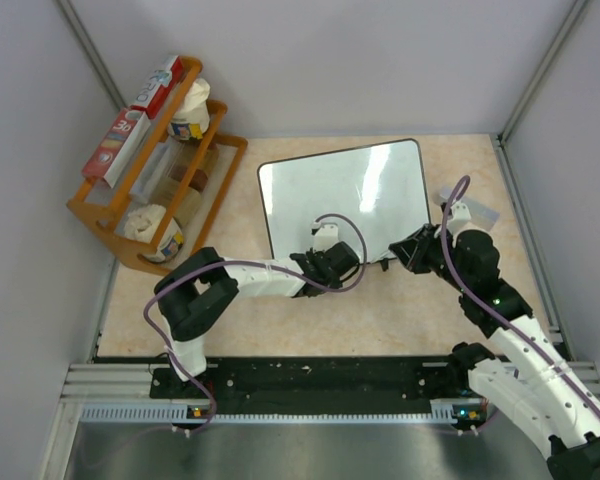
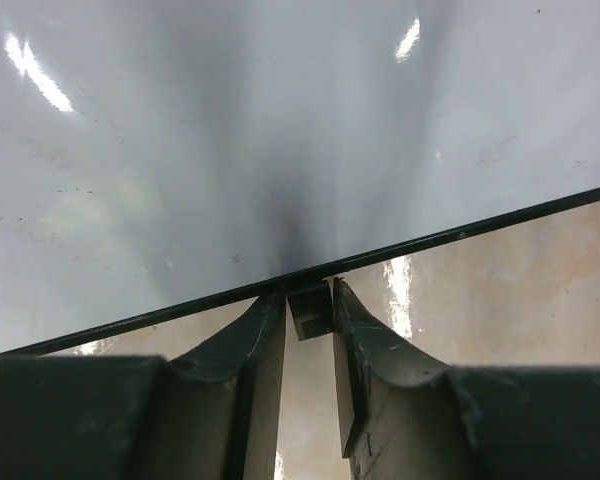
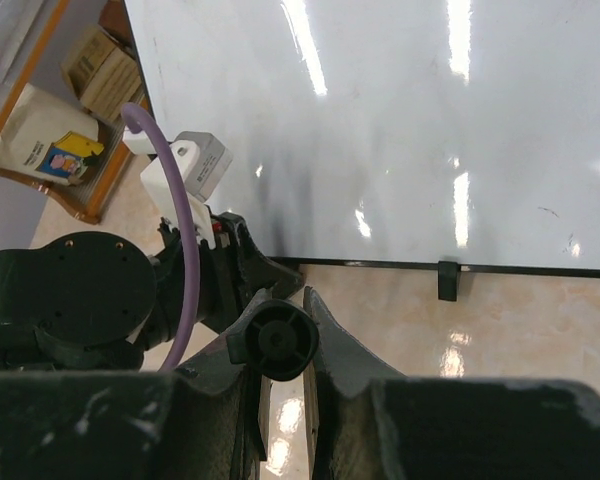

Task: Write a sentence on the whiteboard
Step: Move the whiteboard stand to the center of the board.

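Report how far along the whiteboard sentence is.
Done: nothing written; the glossy white black-rimmed whiteboard is blank. In hand: right gripper grips a black round-ended object, likely the marker; left gripper straddles the board's small black edge clip. Left: the whole sentence.

A wooden rack (image 1: 108, 212) stands at the far left of the beige tabletop (image 1: 380, 320), set at an angle close to the grey wall (image 1: 20, 150). Two red-and-white boxes (image 1: 140, 115) lie along its top shelf, with a white bag (image 1: 192, 112) just beside them. Lower down sit a brown packet (image 1: 192, 178) and a second white bag (image 1: 152, 228) with a blue-and-yellow picture on it. A small grey flat bar (image 1: 483, 210) lies near the tabletop's right edge. A black strip (image 1: 310, 375) runs along the near edge.
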`<action>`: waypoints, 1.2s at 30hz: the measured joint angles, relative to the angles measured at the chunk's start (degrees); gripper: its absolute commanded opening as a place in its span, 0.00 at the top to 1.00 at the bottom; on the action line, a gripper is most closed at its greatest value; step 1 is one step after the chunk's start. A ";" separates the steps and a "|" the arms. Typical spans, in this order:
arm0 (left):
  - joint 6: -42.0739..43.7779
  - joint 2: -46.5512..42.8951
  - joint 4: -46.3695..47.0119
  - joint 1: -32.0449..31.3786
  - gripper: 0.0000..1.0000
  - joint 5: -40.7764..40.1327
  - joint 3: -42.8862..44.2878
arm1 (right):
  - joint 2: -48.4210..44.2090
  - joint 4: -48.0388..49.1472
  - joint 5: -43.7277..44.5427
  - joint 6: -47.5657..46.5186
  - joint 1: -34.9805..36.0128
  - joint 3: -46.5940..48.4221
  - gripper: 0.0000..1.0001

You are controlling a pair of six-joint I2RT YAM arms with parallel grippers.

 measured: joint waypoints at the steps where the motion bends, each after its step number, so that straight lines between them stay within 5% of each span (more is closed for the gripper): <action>1: -0.04 0.02 -0.11 -0.09 0.76 -0.28 0.00 | -0.02 -0.04 -0.04 0.00 0.00 0.00 1.00; 7: -1.66 0.02 -0.35 -0.92 1.00 -1.57 0.00 | -0.17 -0.04 -0.11 0.00 -0.04 0.00 1.00; 29: -12.41 -1.20 -9.49 -11.23 1.00 -8.31 -0.85 | -2.80 -0.87 0.13 -0.15 -0.09 0.00 1.00; 36: -15.85 -1.18 -11.98 -14.93 0.88 -9.27 -0.68 | -2.80 -0.90 0.13 -0.42 -0.09 0.00 1.00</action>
